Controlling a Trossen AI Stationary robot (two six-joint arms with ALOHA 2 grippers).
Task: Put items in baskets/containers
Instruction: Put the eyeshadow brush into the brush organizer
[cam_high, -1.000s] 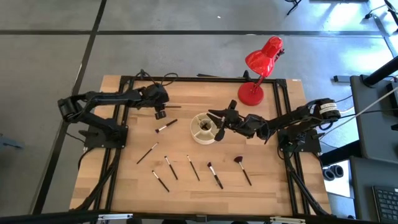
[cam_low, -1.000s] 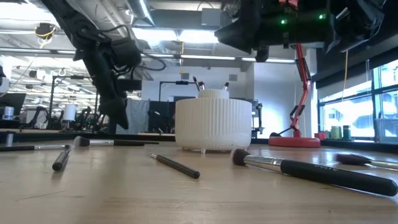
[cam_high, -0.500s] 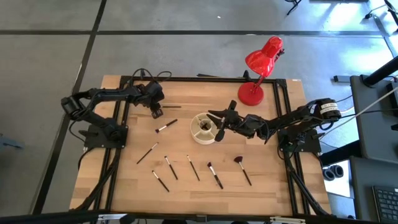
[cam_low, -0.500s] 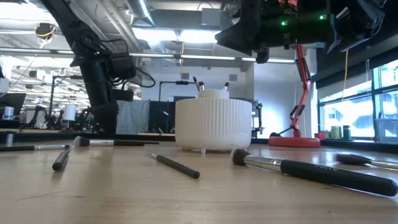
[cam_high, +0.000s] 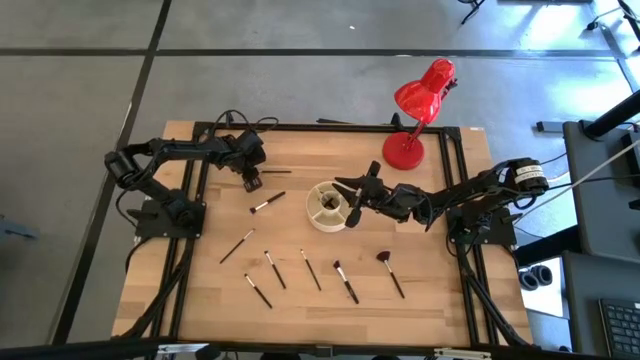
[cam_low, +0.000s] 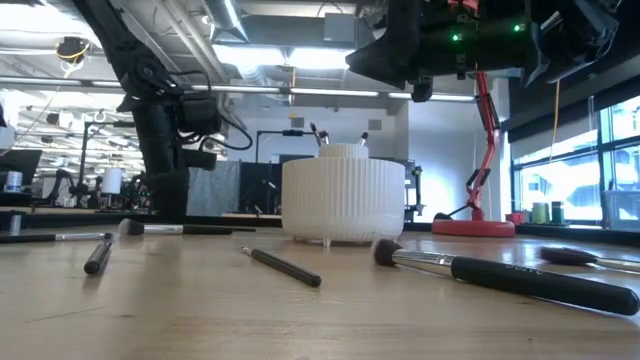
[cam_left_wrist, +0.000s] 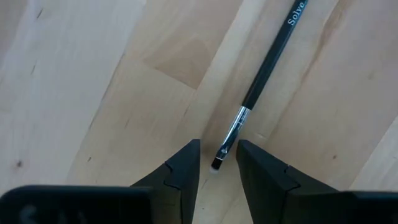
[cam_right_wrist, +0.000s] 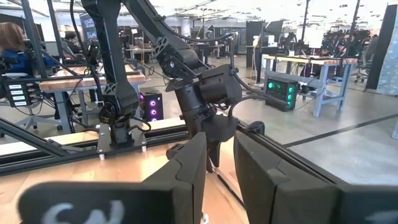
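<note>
My left gripper (cam_left_wrist: 217, 163) points down at the far left of the table, open. The small tip of a thin dark brush (cam_left_wrist: 268, 62) (cam_high: 275, 172) lies on the wood between its fingertips, which do not touch it. The cream organizer cup (cam_high: 326, 206) (cam_low: 343, 195) stands mid-table with a few brushes upright in it. My right gripper (cam_right_wrist: 219, 155) (cam_high: 350, 192) hangs level just above the cup's right side, its fingers apart with nothing seen between them. Several more brushes lie loose on the near half, among them a reddish fan brush (cam_high: 388, 270).
A red desk lamp (cam_high: 418, 110) stands at the far right of the table. One brush (cam_high: 267, 204) lies just left of the cup and another (cam_high: 237, 246) nearer the front. A black frame (cam_high: 300, 128) rims the table top. Bare wood lies around the left gripper.
My left gripper has sunk toward the table over the thin dark brush at the far left, shifting a little toward the table's left edge and tipping more steeply down. My right gripper has kept still above the cup.
</note>
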